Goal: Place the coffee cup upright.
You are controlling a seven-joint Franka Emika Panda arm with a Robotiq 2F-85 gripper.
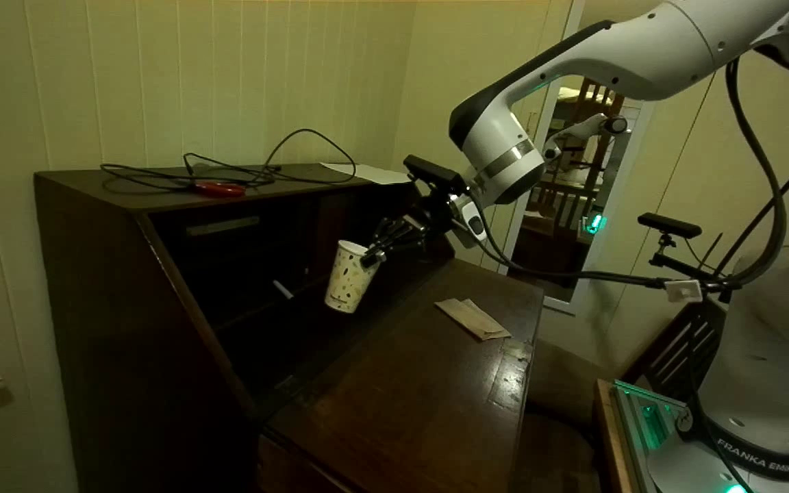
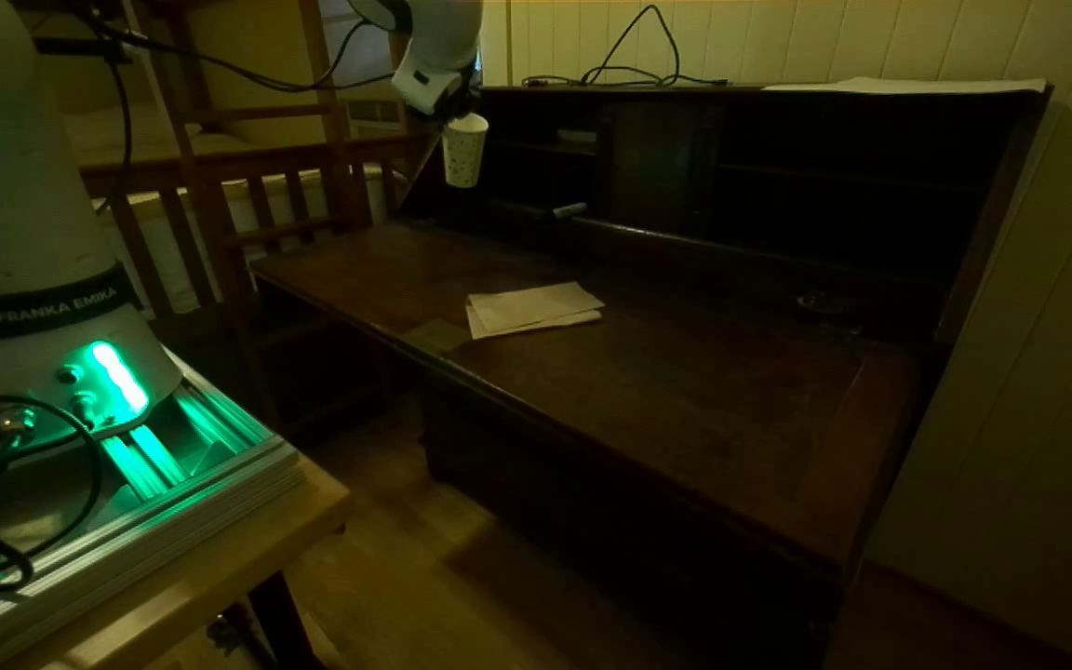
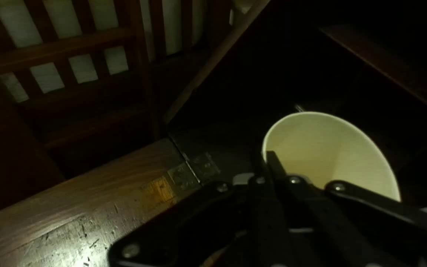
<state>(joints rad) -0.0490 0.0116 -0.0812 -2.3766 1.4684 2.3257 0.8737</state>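
The coffee cup (image 1: pixel 350 282) is a white paper cup with small dark specks, held in the air at the desk's open compartment. Its mouth faces up and it leans in an exterior view; it looks near upright in an exterior view (image 2: pixel 463 156). My gripper (image 1: pixel 371 257) is shut on the cup's wall at the rim. In the wrist view the gripper (image 3: pixel 267 160) has one finger inside the cup (image 3: pixel 328 144) and one outside. The cup's base is hidden there. The gripper is too dark to make out well in the exterior view with the desk's front.
The dark wooden desk (image 1: pixel 422 390) has its flap folded down. Folded pale paper (image 1: pixel 474 319) lies on it, also in an exterior view (image 2: pixel 536 309). A small white object (image 1: pixel 283 289) lies in the compartment. Cables (image 1: pixel 257 177) and a red item (image 1: pixel 220 190) lie on top.
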